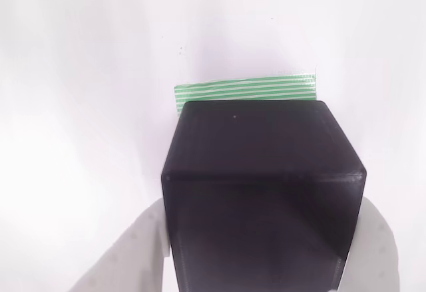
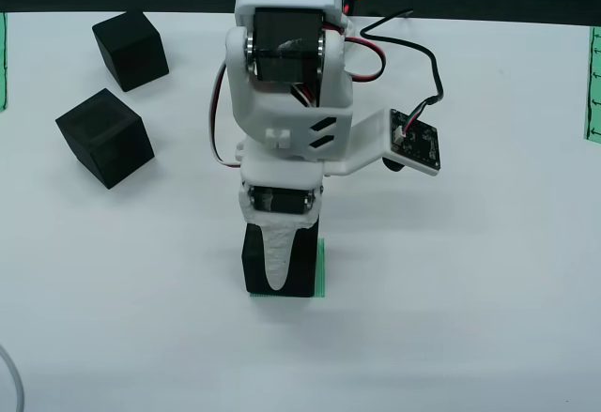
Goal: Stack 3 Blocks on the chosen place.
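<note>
- Black ridged cube (image 1: 259, 192) sits loose between the white fingers (image 1: 133, 252) of the gripper (image 2: 278, 260), low and centre in the view that rides on the gripper
- Green-and-white striped patch (image 1: 246, 90) peeks out beyond its far edge
- Two more black cubes (image 2: 130, 50) (image 2: 104, 137) lie apart, upper left of the view from above, on the white table (image 2: 470, 318)

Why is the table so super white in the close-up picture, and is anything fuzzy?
In the view that rides on the tool, bright light washes the table to blank white and the white fingers look soft and fuzzy; the block stays dark. In the view from above, everything is sharper and shadows are faint.
</note>
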Action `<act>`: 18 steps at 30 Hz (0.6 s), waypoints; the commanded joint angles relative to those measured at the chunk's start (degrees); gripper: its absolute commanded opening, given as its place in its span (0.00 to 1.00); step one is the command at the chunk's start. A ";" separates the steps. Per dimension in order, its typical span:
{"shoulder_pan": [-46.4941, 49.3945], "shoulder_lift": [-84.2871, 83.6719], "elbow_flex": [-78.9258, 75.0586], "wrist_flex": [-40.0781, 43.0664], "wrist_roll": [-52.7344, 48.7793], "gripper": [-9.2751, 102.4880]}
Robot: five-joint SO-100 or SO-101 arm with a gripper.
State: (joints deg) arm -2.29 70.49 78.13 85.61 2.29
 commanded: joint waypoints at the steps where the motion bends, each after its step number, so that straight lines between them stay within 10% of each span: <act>1: -0.26 0.26 -1.93 -0.18 -0.09 0.42; 18: -3.34 11.69 6.86 0.18 -2.46 0.46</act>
State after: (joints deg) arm -4.66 75.06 83.58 85.52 0.79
